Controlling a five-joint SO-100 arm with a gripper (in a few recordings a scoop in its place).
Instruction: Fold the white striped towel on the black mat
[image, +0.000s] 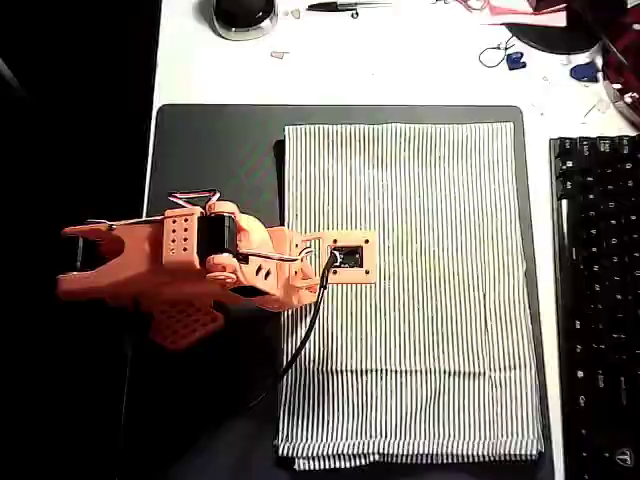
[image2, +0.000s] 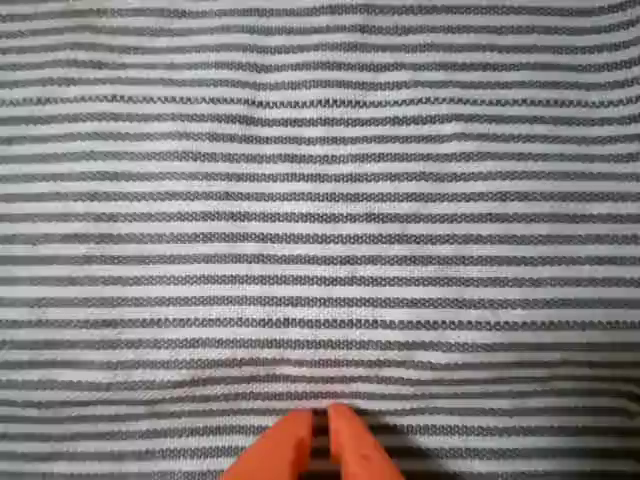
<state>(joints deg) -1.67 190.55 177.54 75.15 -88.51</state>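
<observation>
From overhead, a white surface (image: 400, 70) carries a black mat (image: 215, 150) that takes up most of the middle of the frame. The towel (image: 430, 320), white with fine dark stripes, lies flat on the right part of the mat, running from near the mat's top edge down to the bottom of the frame. Its left edge shows a doubled layer at the lower left corner. The left part of the mat is bare.

An orange arm (image: 170, 265) reaches in from the left of the frame, crossing the bare mat. Its front end, with a small square camera mount, sits over the towel's left edge at mid height. A black cable (image: 300, 345) trails from it down and left across the cloth and mat.

In the wrist view, the end effector (image2: 322, 445) shows at the bottom centre: two orange fingertips (image2: 285, 450) slightly apart with a narrow gap between them, with nothing but the striped cloth seen between them. They sit just over the striped cloth, which fills the rest of that frame, lightly rippled near the tips.

Around the mat: a black keyboard (image: 600, 300) along the right edge of the overhead frame, just beside the mat; a round dark object (image: 244, 15) at the top; a pen (image: 345, 6) beside it; small blue bits (image: 515, 60) and clutter at the upper right.
</observation>
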